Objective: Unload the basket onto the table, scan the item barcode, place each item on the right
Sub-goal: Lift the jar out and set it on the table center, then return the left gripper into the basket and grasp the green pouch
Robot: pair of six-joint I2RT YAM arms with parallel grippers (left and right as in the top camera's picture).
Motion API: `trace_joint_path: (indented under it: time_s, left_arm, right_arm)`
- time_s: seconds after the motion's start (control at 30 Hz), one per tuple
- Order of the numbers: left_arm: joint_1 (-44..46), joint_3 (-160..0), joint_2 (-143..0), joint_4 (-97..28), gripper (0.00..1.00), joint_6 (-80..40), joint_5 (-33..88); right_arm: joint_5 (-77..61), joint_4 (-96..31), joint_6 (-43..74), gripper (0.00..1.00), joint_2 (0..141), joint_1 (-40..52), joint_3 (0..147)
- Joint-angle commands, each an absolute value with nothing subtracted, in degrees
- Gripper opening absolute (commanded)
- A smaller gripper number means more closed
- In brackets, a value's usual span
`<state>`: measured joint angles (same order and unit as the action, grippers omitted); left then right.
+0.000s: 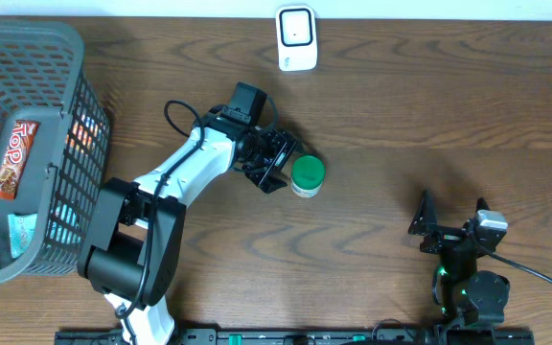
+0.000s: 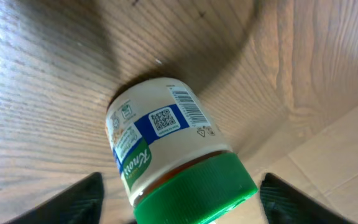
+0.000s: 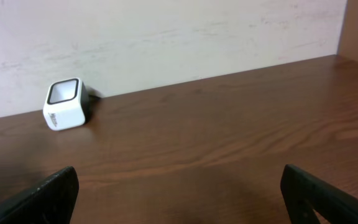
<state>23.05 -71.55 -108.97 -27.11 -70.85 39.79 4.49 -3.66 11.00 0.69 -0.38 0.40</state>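
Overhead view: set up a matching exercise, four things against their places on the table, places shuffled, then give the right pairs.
Things:
1. jar
2. scanner
3. basket
4. right gripper

Places:
A. far edge of the table
B. left end of the table
C. middle of the table
D. near edge, on the right

Pairs: 1-C, 2-A, 3-B, 4-D

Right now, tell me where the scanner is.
In the overhead view the white scanner stands at the far edge of the table, near the middle, beyond the green-lidded jar.
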Motion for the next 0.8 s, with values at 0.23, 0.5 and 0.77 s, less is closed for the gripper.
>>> trace_joint_path:
  time_s: [0.23,0.5,0.77]
  left_arm:
    - [22.6,-72.2,-103.5,-23.5,0.98,-69.0,39.7]
    - [18.1,-73.8,-84.2,-18.9,0.98,-47.5,19.2]
    - [4.9,-78.3,-64.0,-25.8,0.98,-17.0,-7.4]
  right_arm:
    - [4.4,-3.9,10.2,0.99,0.4,0.1,0.3]
    - [4.4,-3.9,10.2,0.99,0.4,0.1,0.3]
    - [4.4,-3.9,10.2,0.99,0.4,0.1,0.3]
